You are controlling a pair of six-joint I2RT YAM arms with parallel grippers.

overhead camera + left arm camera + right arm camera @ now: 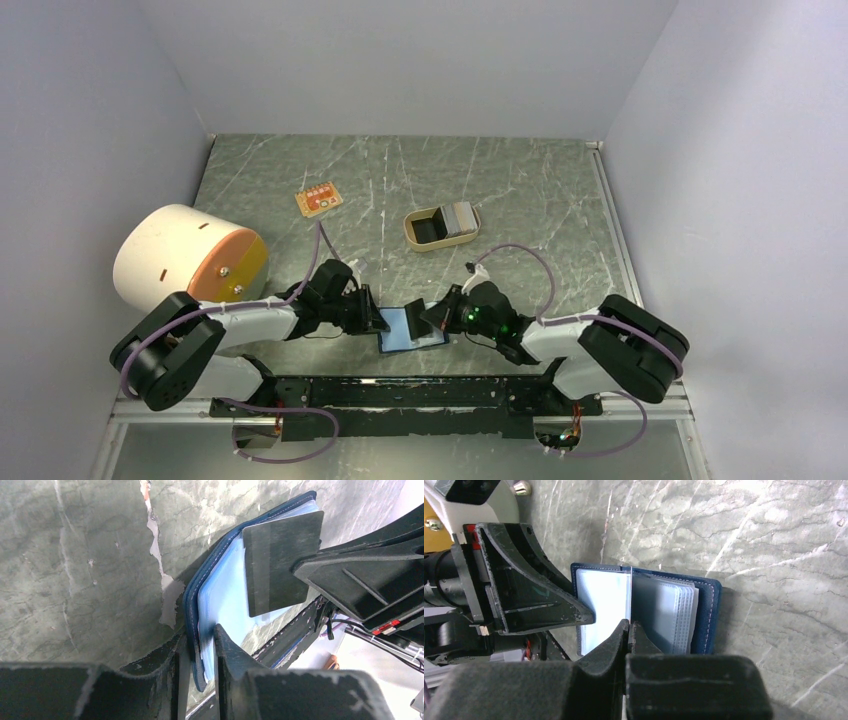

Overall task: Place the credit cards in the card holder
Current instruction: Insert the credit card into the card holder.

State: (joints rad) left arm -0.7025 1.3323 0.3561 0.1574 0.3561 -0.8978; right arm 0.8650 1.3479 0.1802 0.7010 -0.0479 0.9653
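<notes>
Left gripper jaws pinch navy folding card holder, likely limp; right gripper jaws nip grey plastic card edgewise, probably stiff, slick.

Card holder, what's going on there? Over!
Left gripper clamped on card holder edge, holder open. Right gripper shut on one credit card, over the pages. Nothing in the way.

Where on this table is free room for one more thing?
Free: the far strip of table behind the orange board and tan tray; its right side past the tray. Crowded: near centre, where left tool grips the card holder and right tool a card.
</notes>
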